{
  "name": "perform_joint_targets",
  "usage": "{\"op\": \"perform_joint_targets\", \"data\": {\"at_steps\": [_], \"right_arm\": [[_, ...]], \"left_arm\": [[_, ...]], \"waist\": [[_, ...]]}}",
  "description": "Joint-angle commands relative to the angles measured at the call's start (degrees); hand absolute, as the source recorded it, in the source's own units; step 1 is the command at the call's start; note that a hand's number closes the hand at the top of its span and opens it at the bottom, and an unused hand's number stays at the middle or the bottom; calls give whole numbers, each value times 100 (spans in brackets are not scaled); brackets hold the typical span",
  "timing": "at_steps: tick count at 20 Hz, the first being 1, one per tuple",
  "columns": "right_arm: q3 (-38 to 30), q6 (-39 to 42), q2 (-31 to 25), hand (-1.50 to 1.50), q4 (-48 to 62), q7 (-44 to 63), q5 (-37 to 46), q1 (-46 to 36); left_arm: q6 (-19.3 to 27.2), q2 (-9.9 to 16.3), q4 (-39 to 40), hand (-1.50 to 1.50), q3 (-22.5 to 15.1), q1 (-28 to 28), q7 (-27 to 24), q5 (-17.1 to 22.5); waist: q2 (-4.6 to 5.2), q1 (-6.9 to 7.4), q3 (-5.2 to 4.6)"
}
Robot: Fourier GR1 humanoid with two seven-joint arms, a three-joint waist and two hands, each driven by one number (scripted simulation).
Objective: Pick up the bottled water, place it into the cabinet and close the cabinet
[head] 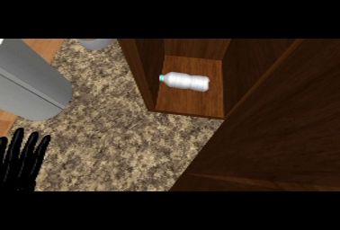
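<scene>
Water bottle (186, 81) lying on its side on the wooden floor of the cabinet (192, 101), inside the open compartment. Long axis running roughly left to right across the view, dipping slightly toward the right. Blue cap end pointing left, close to the cabinet's left wall; base end pointing right, toward the inner right wall but apart from it. Body clear and whitish, with a pinched waist near the middle. Nothing gripping or touching it.

Cabinet door (279, 134) standing open, swung out toward the lower right, its dark wood face filling much of the right side of the view.

Left hand (21, 159) at the lower left edge, over the speckled counter (113, 130), fingers straight and spread, pointing up, released and holding nothing. Well apart from both the bottle and the cabinet.

Right hand not seen anywhere in the view.

Large grey rounded body (30, 83) at the upper left, above the counter. Part of a small grey object (97, 43) at the top edge, just left of the cabinet's side wall, too cropped to identify.
</scene>
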Motion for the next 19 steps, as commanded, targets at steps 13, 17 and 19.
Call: {"op": "perform_joint_targets", "data": {"at_steps": [13,17,19], "right_arm": [[-1713,-3202,655,150,3438,-265,-182,-3686],[-1856,-3664,657,150,4671,-446,-560,-5049],[-1949,-3719,657,150,5369,-644,-670,-5487]], "left_arm": [[-280,74,87,-150,71,-92,144,196],[-357,-50,318,-150,102,-167,56,230],[-462,-19,232,-150,62,-58,33,208]], "waist": [[-9,193,67],[-31,150,68],[-45,160,74]]}}
